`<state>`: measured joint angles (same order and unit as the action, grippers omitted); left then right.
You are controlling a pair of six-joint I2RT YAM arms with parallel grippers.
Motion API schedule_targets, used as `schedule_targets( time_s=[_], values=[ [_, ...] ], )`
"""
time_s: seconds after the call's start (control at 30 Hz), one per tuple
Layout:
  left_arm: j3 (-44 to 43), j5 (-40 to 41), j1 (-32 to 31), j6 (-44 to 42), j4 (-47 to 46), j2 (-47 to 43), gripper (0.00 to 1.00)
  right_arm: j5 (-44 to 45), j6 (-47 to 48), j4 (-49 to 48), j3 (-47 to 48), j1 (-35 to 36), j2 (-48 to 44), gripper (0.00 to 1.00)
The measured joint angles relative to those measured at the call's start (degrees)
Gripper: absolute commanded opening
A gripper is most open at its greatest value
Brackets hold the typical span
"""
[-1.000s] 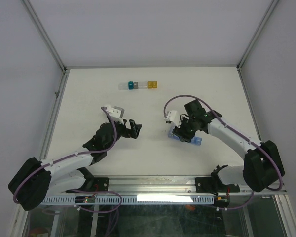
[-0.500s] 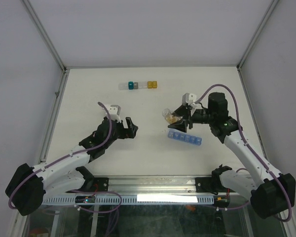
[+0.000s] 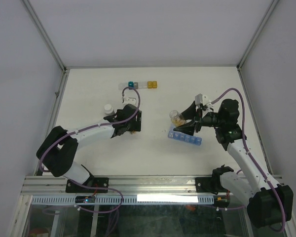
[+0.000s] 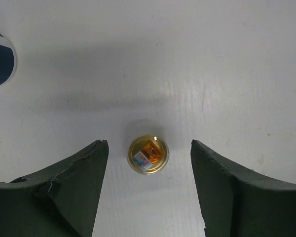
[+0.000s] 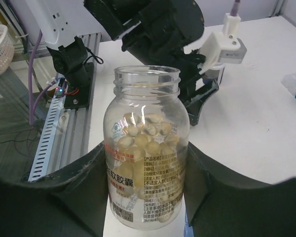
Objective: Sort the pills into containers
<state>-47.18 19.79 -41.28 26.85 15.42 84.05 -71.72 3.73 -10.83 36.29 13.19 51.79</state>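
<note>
White cap (image 3: 108, 107): it sits on top of another bottle, left of the left arm. The held bottle has no closure, and any tilt lets pills out.

Left gripper (image 3: 132, 123): its fingers are spread wide and grasp nothing. They straddle a small round gold-rimmed piece (image 4: 148, 154) with something orange inside, and do not touch it. A crooked descent could nudge it away or pinch only its rim.

Bottle (image 5: 147, 197): uncapped, it is clamped by its smooth label wall between the right gripper (image 3: 184, 120) fingers. It is lifted just beyond the far-left end of the strip. The wall could slide in that grip as the wrist rolls.

Pills (image 5: 145, 140): a pale tan heap fills the lower half of the bottle. A fast pour would dump many at once, and they would bounce off and scatter.

Blue strip (image 3: 186, 137): it lies loose, near and right of the bottle. I cannot tell whether its lids are open. Shut lids would shed every pill, and a bump would skew the compartment row.
</note>
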Motion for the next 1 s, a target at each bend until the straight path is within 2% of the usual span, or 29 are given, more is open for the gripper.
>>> schedule_targets(
  time_s=[0.13, 0.8, 1.0],
  values=[
    [-2.6, 1.7, 0.0, -1.0, 3.1, 5.2, 0.58, -0.6, -1.0, 0.5, 0.0, 0.0, 0.0, 0.00],
    [-4.2, -1.3, -0.4, -2.5, 6.1, 9.4, 0.51, -0.8, -1.3, 0.4, 0.0, -0.7, 0.3, 0.00],
    [-4.2, -1.9, -0.4, -2.6, 6.1, 9.4, 0.38, -0.8, -1.3, 0.3, 0.0, -0.7, 0.3, 0.00]
  ],
)
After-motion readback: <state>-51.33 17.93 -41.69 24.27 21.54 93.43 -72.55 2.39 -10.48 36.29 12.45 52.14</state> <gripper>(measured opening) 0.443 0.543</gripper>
